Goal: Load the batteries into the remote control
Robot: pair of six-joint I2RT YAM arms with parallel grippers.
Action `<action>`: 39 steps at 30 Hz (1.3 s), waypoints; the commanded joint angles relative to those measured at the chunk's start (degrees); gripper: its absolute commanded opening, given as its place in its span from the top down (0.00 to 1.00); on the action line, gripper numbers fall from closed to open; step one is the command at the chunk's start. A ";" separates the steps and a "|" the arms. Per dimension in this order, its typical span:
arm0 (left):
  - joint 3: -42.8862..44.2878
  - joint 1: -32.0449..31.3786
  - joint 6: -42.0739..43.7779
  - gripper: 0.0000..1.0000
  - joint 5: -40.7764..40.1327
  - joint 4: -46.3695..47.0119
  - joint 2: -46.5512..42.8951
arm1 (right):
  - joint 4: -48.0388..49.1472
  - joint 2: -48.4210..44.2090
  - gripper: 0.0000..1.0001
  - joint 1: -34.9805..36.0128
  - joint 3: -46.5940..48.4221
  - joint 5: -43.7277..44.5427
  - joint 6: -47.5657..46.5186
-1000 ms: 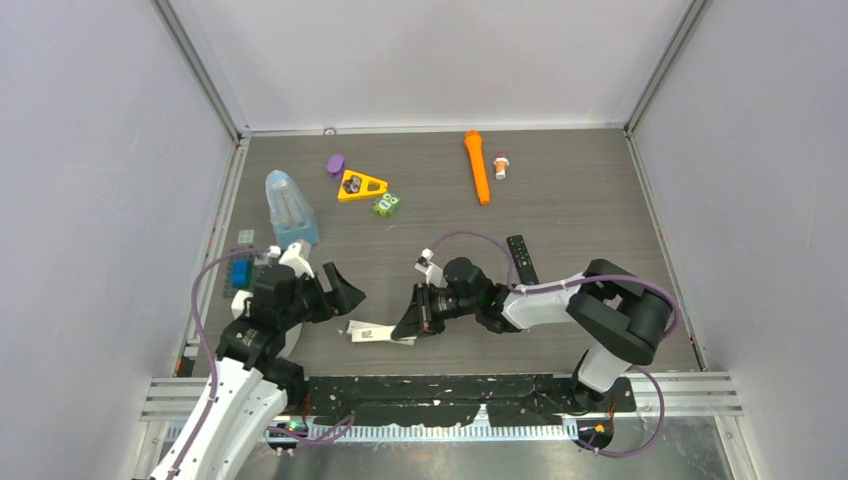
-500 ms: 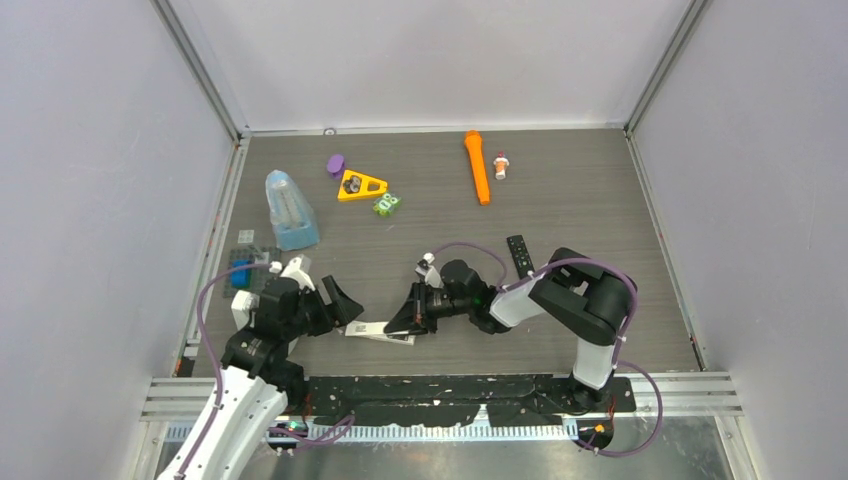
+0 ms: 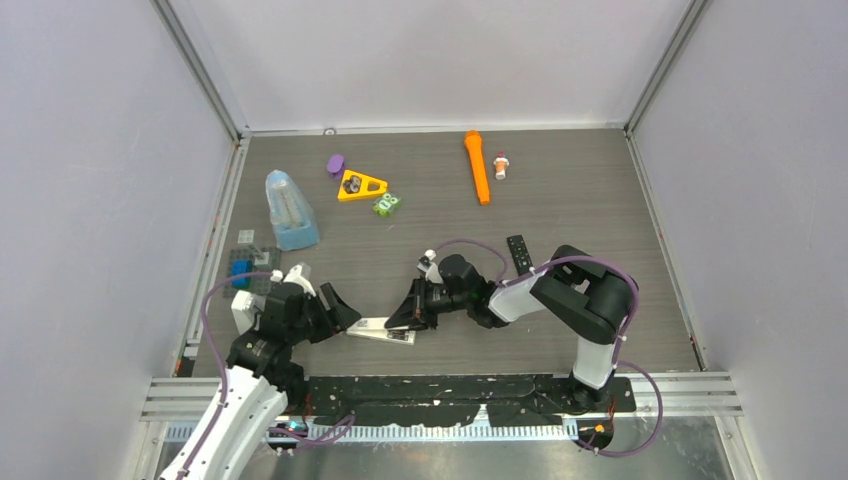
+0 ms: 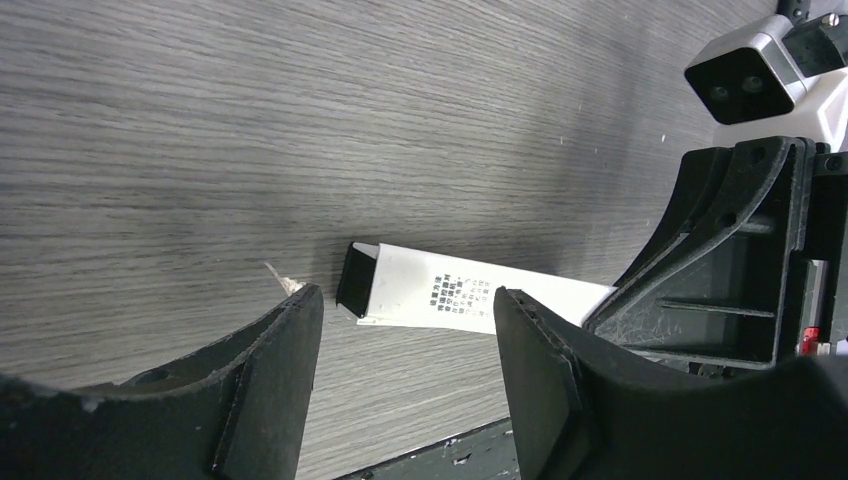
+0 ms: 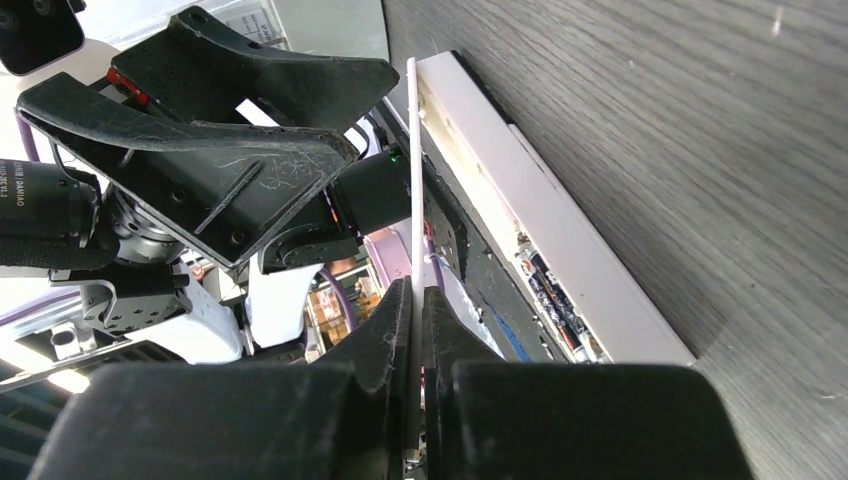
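On my left, the left arm climbs from its base at the near edge, folds at the elbow and drops its wrist low, pointing the left gripper (image 3: 338,308) to the right along the table (image 3: 590,200). Its jaws are spread wide. The remote control (image 3: 380,330) lies flat near the table's front edge between the two grippers, with its dark end just off the left tips and in line with the gap. From the right wrist camera I see a bay open in the remote's side with dark cells inside, probably the batteries (image 5: 553,302), though the view is too tight to be sure. On my right, the right arm bends at a high elbow and stretches its forearm leftward, low over the table. The right gripper (image 3: 405,318) tilts down at the remote's far end, its jaws pressed together on a thin white panel (image 5: 413,170) held edge-on.
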 commanded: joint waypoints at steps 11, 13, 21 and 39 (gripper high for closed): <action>-0.94 0.36 -0.82 0.39 -0.32 2.06 -0.31 | -10.04 -1.95 0.95 -0.08 2.80 2.24 -5.44; -1.06 0.36 -0.90 0.40 -0.33 2.05 -0.24 | -11.38 -2.23 0.95 -0.03 2.90 2.22 -6.17; -1.37 0.36 -1.04 0.42 -0.74 2.29 0.38 | -15.48 -3.10 0.95 -0.08 2.16 1.93 -8.81; -3.00 0.36 -3.77 0.45 -0.98 3.33 1.51 | -15.90 -2.42 0.95 1.42 1.59 3.97 -5.68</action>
